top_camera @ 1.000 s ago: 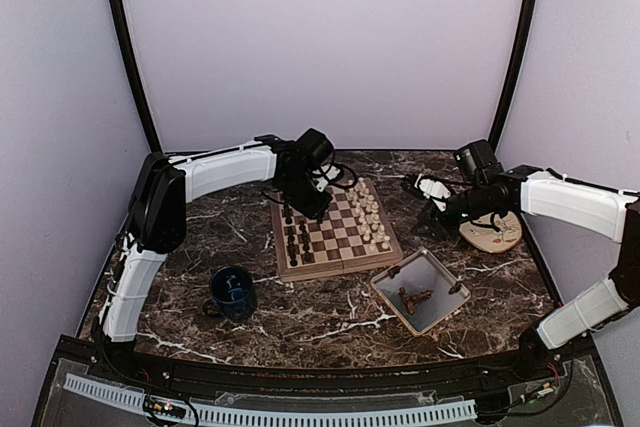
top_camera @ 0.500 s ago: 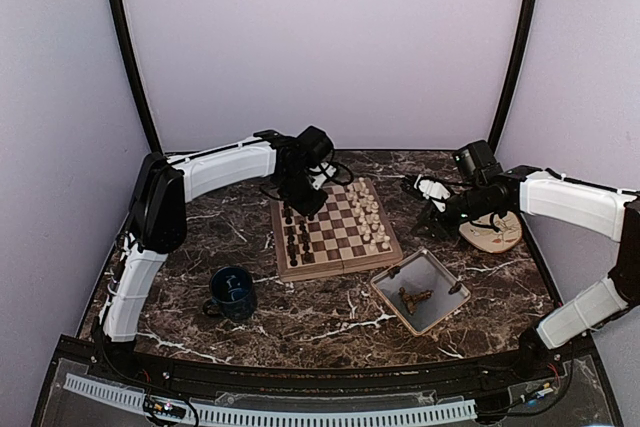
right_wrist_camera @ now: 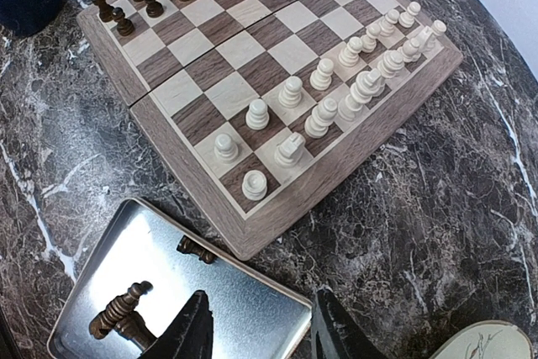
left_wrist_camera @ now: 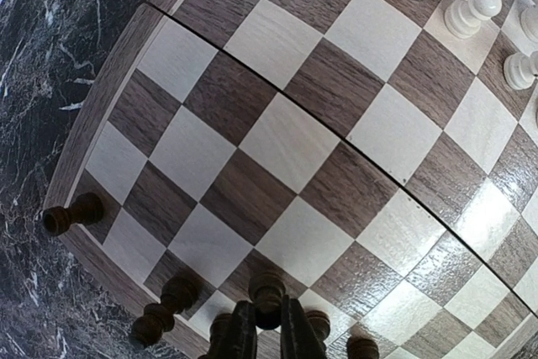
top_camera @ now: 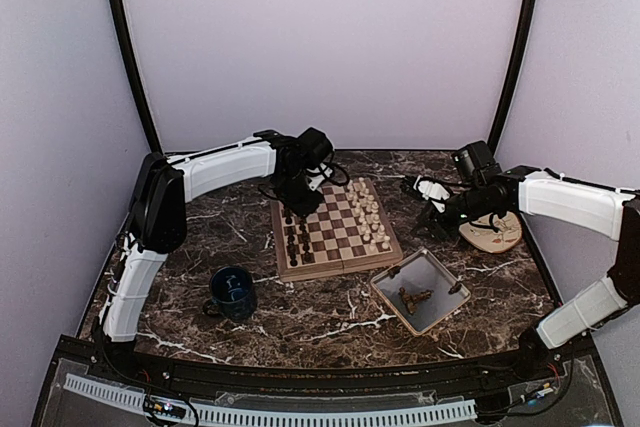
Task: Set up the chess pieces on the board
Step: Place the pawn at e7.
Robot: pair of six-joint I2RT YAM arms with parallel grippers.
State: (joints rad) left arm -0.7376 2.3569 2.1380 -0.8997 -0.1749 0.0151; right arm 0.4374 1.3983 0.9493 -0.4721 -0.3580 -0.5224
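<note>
Placing step: left gripper (left_wrist_camera: 267,315) pinches a dark piece (left_wrist_camera: 267,290) at the board's (left_wrist_camera: 286,149) edge; right gripper (right_wrist_camera: 262,313) gapes empty; next, release it upright.

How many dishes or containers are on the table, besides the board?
3: blue mug near-left of the chessboard, metal tray near-right of it, beige plate to its right, partly occluded. No others visible.

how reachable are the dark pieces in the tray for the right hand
Probably yes: the right hand hangs open right by the tray, and the dark pieces lie loose in it with nothing covering them.
</note>
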